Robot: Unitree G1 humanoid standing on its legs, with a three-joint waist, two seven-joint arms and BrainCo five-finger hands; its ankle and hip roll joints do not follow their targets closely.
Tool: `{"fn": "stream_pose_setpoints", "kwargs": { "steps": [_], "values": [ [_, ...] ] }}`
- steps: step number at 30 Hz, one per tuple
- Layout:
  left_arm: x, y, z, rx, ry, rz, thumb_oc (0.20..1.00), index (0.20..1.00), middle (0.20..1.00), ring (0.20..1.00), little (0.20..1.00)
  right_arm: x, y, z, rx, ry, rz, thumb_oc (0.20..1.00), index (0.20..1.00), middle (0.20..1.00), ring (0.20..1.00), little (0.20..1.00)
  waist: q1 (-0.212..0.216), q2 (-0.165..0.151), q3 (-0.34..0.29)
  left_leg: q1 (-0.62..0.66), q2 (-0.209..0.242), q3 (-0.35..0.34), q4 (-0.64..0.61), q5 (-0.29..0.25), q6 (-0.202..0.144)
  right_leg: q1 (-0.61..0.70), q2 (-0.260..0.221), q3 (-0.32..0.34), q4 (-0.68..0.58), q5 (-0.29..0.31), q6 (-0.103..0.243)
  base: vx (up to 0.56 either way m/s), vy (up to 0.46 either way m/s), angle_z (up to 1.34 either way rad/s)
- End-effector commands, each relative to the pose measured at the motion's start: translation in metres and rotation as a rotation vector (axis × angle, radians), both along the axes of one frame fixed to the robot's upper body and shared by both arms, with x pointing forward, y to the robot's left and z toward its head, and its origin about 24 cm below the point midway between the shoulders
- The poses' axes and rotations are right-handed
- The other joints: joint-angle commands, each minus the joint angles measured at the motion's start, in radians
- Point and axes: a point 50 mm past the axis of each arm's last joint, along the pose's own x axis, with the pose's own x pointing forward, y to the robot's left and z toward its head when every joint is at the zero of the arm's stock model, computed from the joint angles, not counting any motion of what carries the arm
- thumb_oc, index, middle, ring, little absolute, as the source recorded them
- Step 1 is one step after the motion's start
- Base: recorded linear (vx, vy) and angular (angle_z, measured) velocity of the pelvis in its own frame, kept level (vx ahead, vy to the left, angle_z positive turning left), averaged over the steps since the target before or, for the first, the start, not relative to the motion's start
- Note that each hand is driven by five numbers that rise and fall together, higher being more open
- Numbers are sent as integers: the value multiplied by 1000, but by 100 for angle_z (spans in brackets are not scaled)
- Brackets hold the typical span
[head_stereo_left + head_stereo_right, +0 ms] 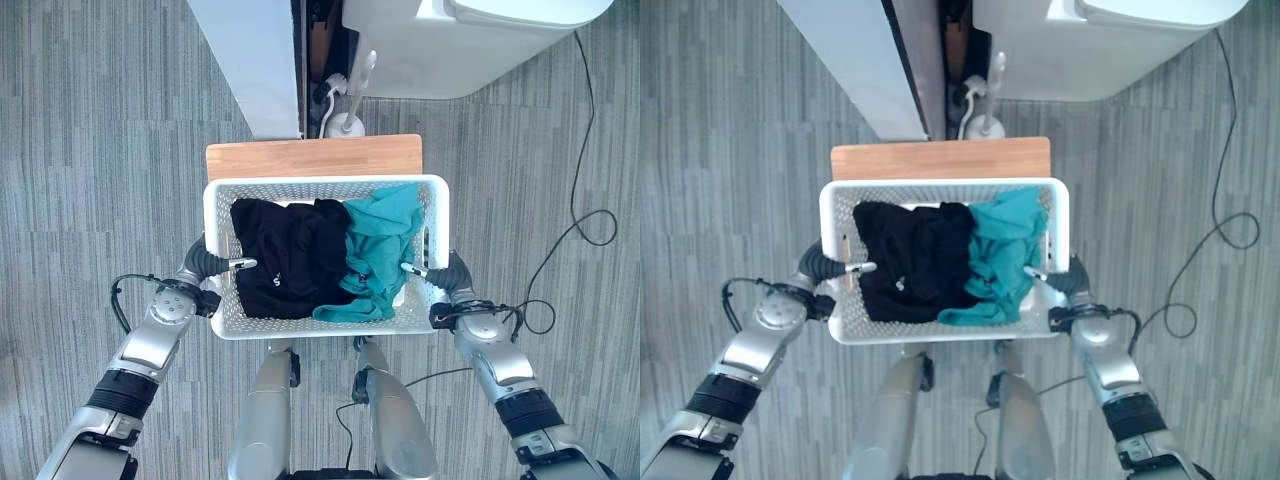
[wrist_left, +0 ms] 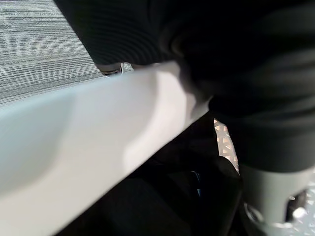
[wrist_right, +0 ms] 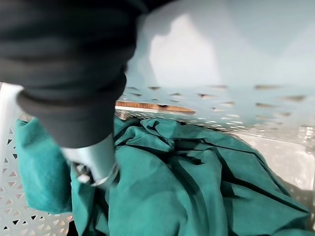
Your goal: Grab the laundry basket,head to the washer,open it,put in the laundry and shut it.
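Either side of the white laundry basket [image 1: 325, 326] we've got left hand [image 1: 212, 264] & right hand [image 1: 440, 272] hooked over its rim, fingers still open; light, stiff plastic, soft black garment [image 1: 285, 255] and teal garment [image 1: 375, 250] w/in, so side rims suit.

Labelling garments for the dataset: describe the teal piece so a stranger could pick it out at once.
Start at the white perforated laundry basket sitting on the wooden board, about to be gripped at its ends by the left hand and right hand. Two garments lie inside. The teal garment fills the right-hand half, crumpled, one fold just below the far rim; its neighbour is the black garment.
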Motion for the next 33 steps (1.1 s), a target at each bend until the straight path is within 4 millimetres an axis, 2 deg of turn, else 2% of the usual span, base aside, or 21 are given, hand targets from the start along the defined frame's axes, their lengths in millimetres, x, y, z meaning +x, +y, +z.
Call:
{"fn": "stream_pose_setpoints", "kwargs": {
  "steps": [1, 9, 18, 22, 24, 28, 33],
  "values": [
    [1, -12, -8, 17, 8, -38, 200, 200, 200, 200, 200, 5, 24, 4, 59, -20, 88, 200, 200, 200, 200, 200, 9, -8, -51, 5, 33, -12, 39, -94, -28, -91, -106, 52, 172, -87, 65, 0, 0, 0],
    [0, -10, -4, 38, -22, -32, 200, 200, 200, 200, 200, 2, 22, 2, 41, -16, 101, 200, 200, 200, 200, 200, 11, -12, -52, 3, 30, -12, 42, -99, -27, -94, -106, 53, 174, -88, 67, 0, 0, 0],
    [-1, -7, 12, 118, -94, -48, 200, 200, 200, 200, 200, -6, 10, 1, 30, -23, 81, 200, 200, 200, 200, 200, 5, -23, -72, 37, 30, -16, 37, -111, -23, -67, -106, 52, 188, -103, 69, 9, 2, 0],
    [-4, -4, 12, 188, -75, -71, 200, 200, 200, 200, 200, -13, 3, -8, 63, 16, 75, 200, 200, 200, 200, 200, 7, -30, -91, 86, 30, -15, 40, -128, -18, -19, -115, 45, 200, -114, 75, 42, 11, 4],
    [-7, -6, 17, 215, -92, -101, 200, 200, 200, 200, 200, -18, -3, -9, 67, 23, 65, 200, 200, 200, 200, 200, 6, -33, -97, 115, 28, -17, 36, -135, -16, -3, -113, 47, 205, -118, 76, 63, 43, 11],
    [-15, -7, 18, 274, -73, -166, 200, 200, 200, 200, 200, -31, -18, -19, 101, 74, 52, 200, 200, 200, 200, 200, 3, -39, -144, 209, 24, -14, 21, -160, -2, 70, -119, 47, 228, -136, 85, 98, 42, 3],
    [-18, -12, 17, 290, -61, -211, 200, 200, 200, 200, 200, -42, -26, -25, 131, 103, 55, 200, 200, 200, 200, 200, -6, -41, -177, 301, 17, -14, 4, -172, 13, 129, -122, 47, 271, -159, 90, 102, 54, -1]
  ]
}}
